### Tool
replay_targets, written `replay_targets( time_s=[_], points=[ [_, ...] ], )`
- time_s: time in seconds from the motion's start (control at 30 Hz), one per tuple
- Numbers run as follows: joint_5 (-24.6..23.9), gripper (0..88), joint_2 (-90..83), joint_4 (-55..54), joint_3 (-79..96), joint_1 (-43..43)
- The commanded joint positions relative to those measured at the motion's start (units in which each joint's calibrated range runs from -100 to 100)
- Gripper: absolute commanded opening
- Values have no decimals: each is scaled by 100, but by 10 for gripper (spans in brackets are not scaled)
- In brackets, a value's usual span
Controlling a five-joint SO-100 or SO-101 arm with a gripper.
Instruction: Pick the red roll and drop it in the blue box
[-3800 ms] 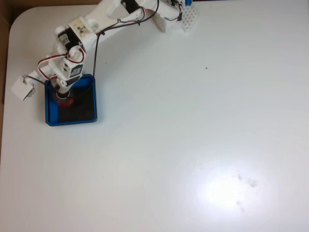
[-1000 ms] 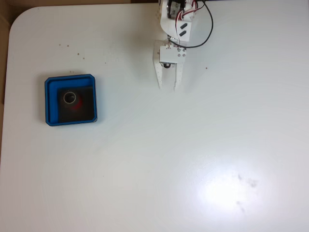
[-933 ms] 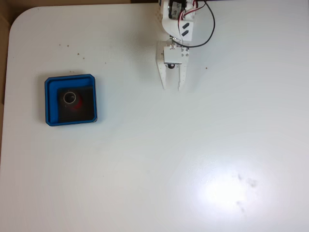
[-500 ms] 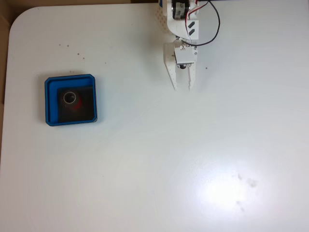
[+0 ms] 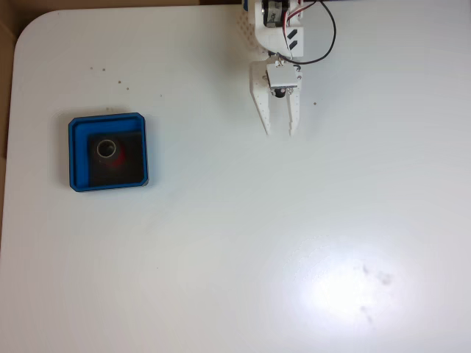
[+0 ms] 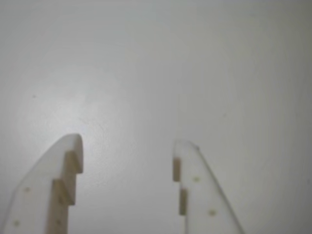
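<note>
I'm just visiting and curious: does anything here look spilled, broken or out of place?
Nothing stands out. The red roll stands on end inside the blue box, the open gripper is empty, and the white table shows just faint specks.

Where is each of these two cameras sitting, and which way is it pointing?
Fixed view: it sits above and looks straight down on the white table, with the blue box holding the red roll at left and the arm entering from the top edge.
Wrist view: it rides on the arm and looks along its two white fingers at bare table.
Shared: both show the open gripper over the tabletop.
</note>
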Motion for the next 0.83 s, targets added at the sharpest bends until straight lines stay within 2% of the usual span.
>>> replay_targets(
  time_s=[0.0, 0.3, 0.8],
  points=[
    [11, 157, -61, -51, 90, -23],
    [-42, 27, -52, -51, 90, -13],
    [2, 24, -52, -51, 90, -3]
  ],
)
